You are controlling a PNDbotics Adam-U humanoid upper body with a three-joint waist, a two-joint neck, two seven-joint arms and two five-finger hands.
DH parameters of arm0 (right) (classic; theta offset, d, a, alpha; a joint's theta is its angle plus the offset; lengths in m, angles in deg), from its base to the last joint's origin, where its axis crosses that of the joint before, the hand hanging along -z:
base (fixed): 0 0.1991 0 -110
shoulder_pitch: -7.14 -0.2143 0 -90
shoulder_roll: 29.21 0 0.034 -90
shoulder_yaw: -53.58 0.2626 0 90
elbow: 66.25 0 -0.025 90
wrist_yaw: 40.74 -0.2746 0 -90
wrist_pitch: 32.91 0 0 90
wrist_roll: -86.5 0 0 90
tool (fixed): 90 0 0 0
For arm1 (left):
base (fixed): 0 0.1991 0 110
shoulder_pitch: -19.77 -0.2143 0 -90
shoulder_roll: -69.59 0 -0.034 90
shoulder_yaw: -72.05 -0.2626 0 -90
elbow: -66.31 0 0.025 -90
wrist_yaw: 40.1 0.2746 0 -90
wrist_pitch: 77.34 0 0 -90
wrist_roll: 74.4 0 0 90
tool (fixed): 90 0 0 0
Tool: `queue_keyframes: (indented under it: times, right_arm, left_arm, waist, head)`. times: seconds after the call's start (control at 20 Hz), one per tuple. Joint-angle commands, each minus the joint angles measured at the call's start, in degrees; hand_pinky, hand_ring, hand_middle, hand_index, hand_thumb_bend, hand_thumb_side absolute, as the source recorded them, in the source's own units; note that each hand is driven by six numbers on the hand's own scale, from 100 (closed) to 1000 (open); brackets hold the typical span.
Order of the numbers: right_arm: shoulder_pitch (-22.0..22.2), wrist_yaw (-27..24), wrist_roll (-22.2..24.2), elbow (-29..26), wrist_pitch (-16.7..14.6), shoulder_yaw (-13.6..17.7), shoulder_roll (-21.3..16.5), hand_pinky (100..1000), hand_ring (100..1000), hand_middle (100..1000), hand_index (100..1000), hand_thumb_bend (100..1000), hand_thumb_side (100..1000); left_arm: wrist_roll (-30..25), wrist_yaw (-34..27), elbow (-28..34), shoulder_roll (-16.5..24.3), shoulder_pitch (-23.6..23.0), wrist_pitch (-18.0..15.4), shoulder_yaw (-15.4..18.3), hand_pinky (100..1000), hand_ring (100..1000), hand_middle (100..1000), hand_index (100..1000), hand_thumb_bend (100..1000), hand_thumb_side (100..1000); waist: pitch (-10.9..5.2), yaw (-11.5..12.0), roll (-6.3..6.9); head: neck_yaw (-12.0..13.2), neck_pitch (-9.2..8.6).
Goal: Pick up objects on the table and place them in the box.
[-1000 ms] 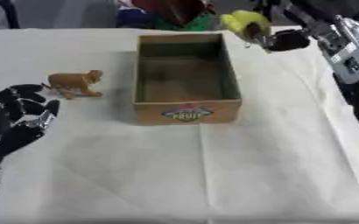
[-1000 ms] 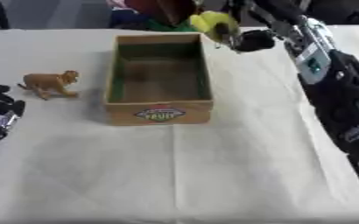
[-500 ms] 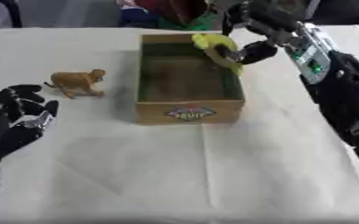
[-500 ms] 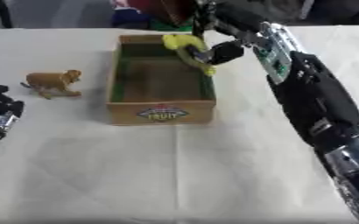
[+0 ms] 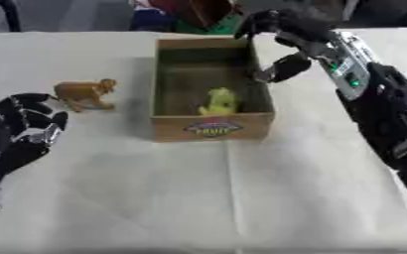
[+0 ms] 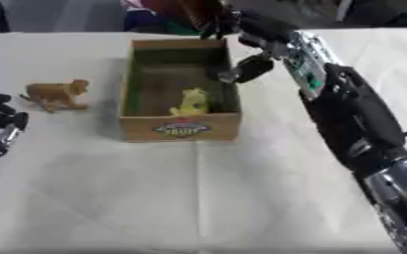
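An open cardboard box (image 5: 212, 128) with a fruit label stands in the middle of the white table. A yellow-green toy (image 5: 218, 101) lies inside it near the front wall. A small brown toy animal (image 5: 85, 93) stands on the cloth to the box's left. My right hand (image 5: 281, 34) hangs over the box's far right corner, open, fingers spread, holding nothing. My left hand (image 5: 20, 136) rests open at the left edge, fingers pointing right, below the brown animal and apart from it.
Colourful items and dark shapes (image 5: 189, 12) lie beyond the table's far edge. My right forearm (image 5: 389, 114) stretches along the right side of the table. White cloth (image 5: 224, 198) covers the table.
My right hand carried the yellow-green toy from beyond the box's far right corner over the box and let it go. The toy now lies inside. The left hand has stayed put.
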Motion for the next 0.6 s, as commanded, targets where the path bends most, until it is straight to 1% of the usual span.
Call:
queue_keyframes:
  times: [0.05, 0.15, 0.2, 0.3, 0.35, 0.4, 0.45, 0.5, 0.55, 0.6]
  right_arm:
    - [0.1, -4.7, 0.1, -5.1, 1.2, 0.4, -3.6, 674, 659, 698, 802, 289, 485]
    - [1.5, -7.5, 0.7, -8.1, 1.8, 0.1, -5.1, 673, 656, 692, 804, 284, 476]
    - [2.1, -8.6, 1.0, -9.3, 2.2, 0.0, -5.6, 673, 655, 689, 804, 281, 472]
    - [3.7, -11.0, 1.7, -12.1, 2.8, -0.1, -6.9, 673, 654, 685, 804, 276, 467]
    - [4.4, -12.0, 2.1, -13.2, 3.2, -0.1, -7.4, 673, 654, 685, 803, 275, 467]
    - [5.0, -12.9, 2.6, -14.2, 3.6, -0.1, -7.8, 673, 653, 684, 803, 271, 465]
    - [5.6, -13.7, 3.0, -15.0, 4.0, 0.0, -8.2, 673, 653, 683, 803, 268, 463]
    - [6.1, -14.5, 3.5, -15.8, 4.4, 0.0, -8.6, 673, 652, 682, 802, 266, 462]
    - [6.5, -15.1, 3.9, -16.4, 4.7, 0.1, -8.8, 673, 652, 681, 802, 264, 461]
    - [6.9, -15.6, 4.2, -16.9, 5.0, 0.2, -9.0, 673, 652, 680, 802, 261, 460]
  left_arm:
    - [0.1, 0.8, 0.8, 5.5, 2.6, 0.4, 0.4, 655, 573, 555, 735, 355, 190]
    - [0.2, 2.0, 0.2, 9.4, 4.7, 0.9, 0.6, 657, 585, 560, 736, 359, 196]
    - [0.3, 2.7, -0.2, 11.0, 5.6, 1.1, 0.6, 661, 602, 568, 736, 340, 200]
    - [-0.5, 5.9, -2.4, 15.7, 8.7, 1.7, 0.0, 675, 635, 592, 744, 354, 210]
    - [-1.4, 7.6, -3.8, 17.4, 10.1, 1.7, -0.5, 677, 637, 594, 744, 351, 210]
    - [-2.4, 9.5, -5.2, 18.8, 11.4, 1.4, -1.0, 691, 661, 610, 749, 359, 218]
    - [-4.0, 11.8, -6.8, 20.3, 12.9, 0.9, -1.7, 700, 677, 622, 752, 357, 219]
    - [-6.1, 14.5, -8.6, 21.5, 14.5, 0.0, -2.5, 714, 695, 635, 751, 320, 214]
    - [-8.2, 17.4, -10.6, 22.2, 16.1, -1.3, -3.3, 717, 700, 638, 751, 305, 213]
    - [-10.1, 20.1, -12.6, 22.5, 17.6, -2.7, -3.9, 730, 721, 654, 755, 315, 215]
  waist:
    - [-1.1, -0.5, 0.13]
    - [-1.27, -1.1, 0.12]
    - [-1.33, -1.4, 0.1]
    - [-1.5, -2.2, 0.04]
    - [-1.56, -2.6, 0.02]
    - [-1.61, -2.9, 0.0]
    - [-1.64, -3.3, -0.01]
    - [-1.67, -3.7, 0.0]
    - [-1.71, -4.0, 0.01]
    - [-1.75, -4.2, 0.04]
  head:
    - [0.7, 0.11]
    - [1.1, 0.2]
    - [1.3, 0.23]
    - [1.8, 0.28]
    - [2.0, 0.28]
    - [2.1, 0.29]
    - [2.3, 0.29]
    - [2.5, 0.29]
    - [2.6, 0.29]
    - [2.7, 0.29]
